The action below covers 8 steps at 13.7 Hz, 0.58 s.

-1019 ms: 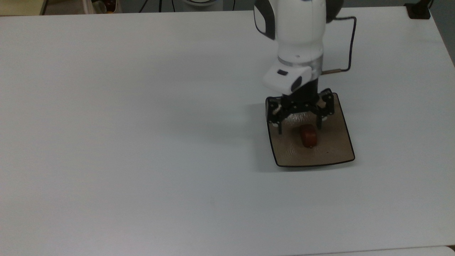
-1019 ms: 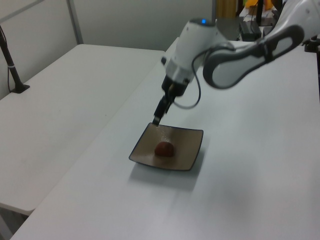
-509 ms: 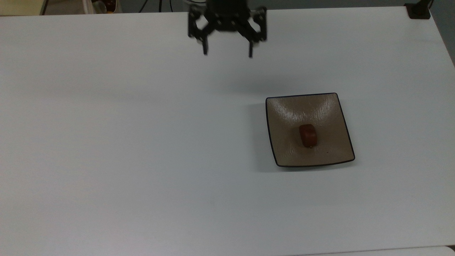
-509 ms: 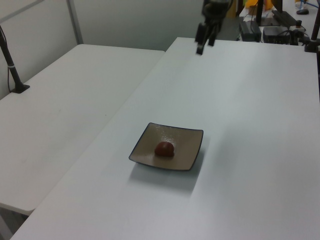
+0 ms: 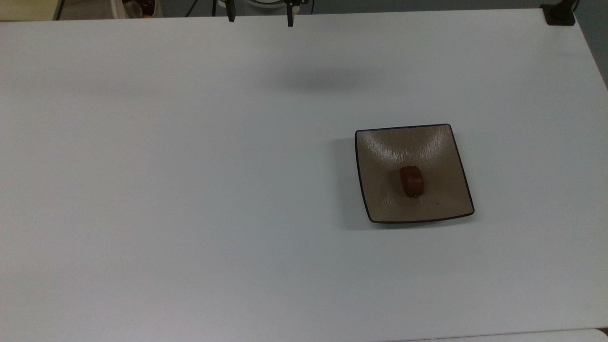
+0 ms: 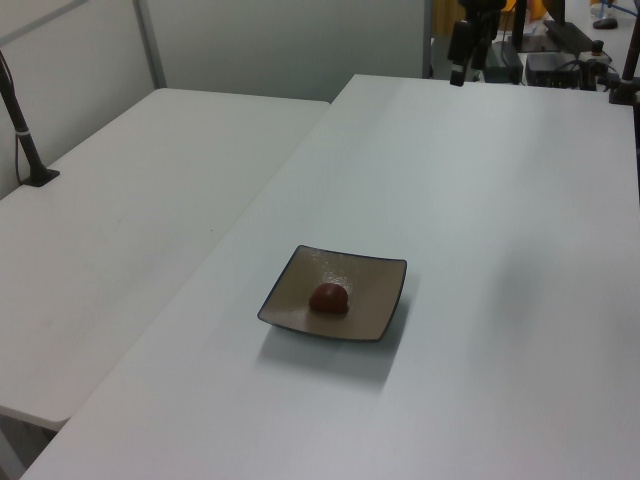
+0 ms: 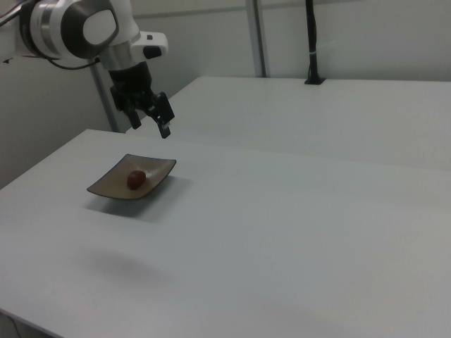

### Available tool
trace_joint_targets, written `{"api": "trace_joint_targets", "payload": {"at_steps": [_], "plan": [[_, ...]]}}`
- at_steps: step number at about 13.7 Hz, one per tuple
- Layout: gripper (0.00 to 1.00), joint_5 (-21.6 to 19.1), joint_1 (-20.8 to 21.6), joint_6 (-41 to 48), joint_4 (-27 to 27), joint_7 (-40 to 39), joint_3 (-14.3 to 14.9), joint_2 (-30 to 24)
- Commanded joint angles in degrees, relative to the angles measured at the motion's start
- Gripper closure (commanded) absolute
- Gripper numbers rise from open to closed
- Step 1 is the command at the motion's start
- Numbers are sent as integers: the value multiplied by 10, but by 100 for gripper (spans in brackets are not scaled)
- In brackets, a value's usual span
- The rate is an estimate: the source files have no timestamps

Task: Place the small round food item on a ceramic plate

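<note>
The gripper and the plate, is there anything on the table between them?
No. In the top view, bare white table lies between the open gripper and the plate; the food item sits on the plate.

The ceramic plate [image 5: 439,147] is tan-brown with pale streaks and a thin dark rim. On it, the small round food item [image 5: 411,180] is glossy reddish-brown. Around the plate, the table [image 5: 190,190] is plain white.
</note>
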<state>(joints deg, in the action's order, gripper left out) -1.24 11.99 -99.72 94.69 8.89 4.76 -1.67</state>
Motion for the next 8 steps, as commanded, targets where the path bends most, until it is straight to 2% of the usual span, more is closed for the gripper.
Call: {"api": "trace_joint_targets", "payload": {"at_steps": [1, 3, 8], "plan": [[0, -10, -9, -3, 36, -111, -2, -32], [0, -10, -9, 0, 42, -135, -2, -33], [0, -10, -9, -5, 38, -133, -5, -32]]}}
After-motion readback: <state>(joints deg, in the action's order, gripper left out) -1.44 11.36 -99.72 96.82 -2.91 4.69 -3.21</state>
